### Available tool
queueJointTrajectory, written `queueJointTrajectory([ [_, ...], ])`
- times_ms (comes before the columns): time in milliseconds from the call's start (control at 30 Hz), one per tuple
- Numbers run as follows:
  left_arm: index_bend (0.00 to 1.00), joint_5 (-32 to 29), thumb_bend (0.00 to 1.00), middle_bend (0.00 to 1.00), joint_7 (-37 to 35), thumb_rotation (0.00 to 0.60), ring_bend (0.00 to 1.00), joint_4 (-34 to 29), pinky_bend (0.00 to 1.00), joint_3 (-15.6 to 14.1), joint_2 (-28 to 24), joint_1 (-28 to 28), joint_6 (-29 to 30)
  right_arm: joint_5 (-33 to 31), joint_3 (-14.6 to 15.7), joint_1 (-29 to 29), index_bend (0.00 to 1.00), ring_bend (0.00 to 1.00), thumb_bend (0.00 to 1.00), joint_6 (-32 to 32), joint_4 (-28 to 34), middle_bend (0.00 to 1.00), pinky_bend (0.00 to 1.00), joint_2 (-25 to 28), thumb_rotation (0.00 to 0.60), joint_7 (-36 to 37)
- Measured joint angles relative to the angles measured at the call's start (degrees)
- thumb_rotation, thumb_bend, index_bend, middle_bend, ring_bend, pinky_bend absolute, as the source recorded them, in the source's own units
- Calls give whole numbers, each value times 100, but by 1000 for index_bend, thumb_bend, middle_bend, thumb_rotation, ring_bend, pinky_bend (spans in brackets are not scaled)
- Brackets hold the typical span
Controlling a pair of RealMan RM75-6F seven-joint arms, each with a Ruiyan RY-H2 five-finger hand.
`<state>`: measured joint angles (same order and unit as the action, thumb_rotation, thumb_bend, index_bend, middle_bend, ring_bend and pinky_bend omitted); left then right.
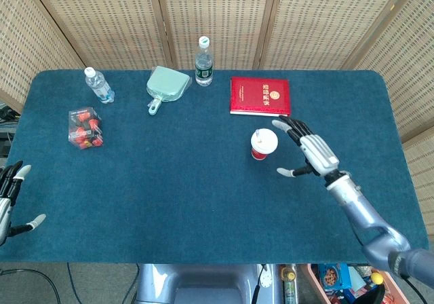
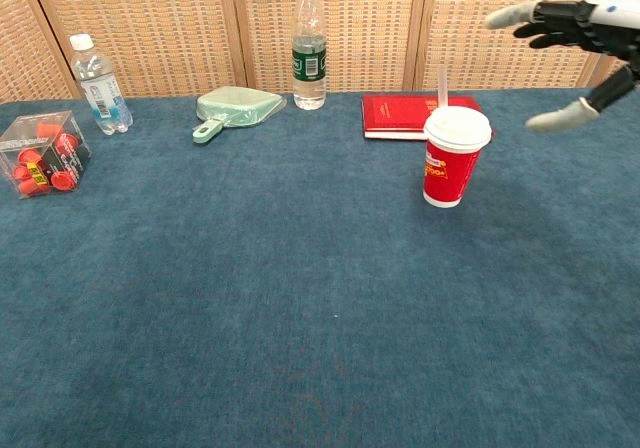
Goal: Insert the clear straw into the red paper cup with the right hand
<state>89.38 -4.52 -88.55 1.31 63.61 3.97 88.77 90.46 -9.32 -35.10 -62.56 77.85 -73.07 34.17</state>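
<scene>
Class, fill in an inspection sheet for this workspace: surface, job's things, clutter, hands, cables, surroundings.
Surface: blue cloth table.
Job's things: clear straw stands upright in the lid of the red paper cup.
Clutter: red book, two water bottles, green dustpan, clear box of red items.
Hands: right hand spread, holding nothing, apart from the cup; left hand spread at the table's edge.
Cables: black ones on the floor.
Surroundings: woven screen panels.

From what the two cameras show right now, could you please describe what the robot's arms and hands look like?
The right hand has a white back shell, black finger segments and pale grey fingertips; the chest view shows the same colours. Its forearm is a smooth, rounded blue-grey metallic tube with a silver-and-black wrist collar. The left hand, barely in frame, shows black fingers with pale tips. Black cables are plainly visible.
</scene>
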Motion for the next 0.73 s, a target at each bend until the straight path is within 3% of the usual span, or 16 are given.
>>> queueJointTrajectory([
  [333, 0, 149, 154, 0, 120, 600, 0, -10, 0, -47, 23, -115, 239, 189, 705, 1504, 0, 0, 0, -1714, 641, 0, 0, 485, 600, -2038],
  [600, 0, 372, 154, 0, 251, 600, 0, -56, 0, -129, 25, -234, 479, 29, 873, 2301, 0, 0, 0, -2537, 1078, 0, 0, 487, 600, -3687],
  [733, 0, 403, 154, 0, 187, 600, 0, -65, 0, -171, -6, -268, 493, 56, 930, 2629, 0, 0, 0, -2933, 1187, 0, 0, 435, 600, -4055],
])
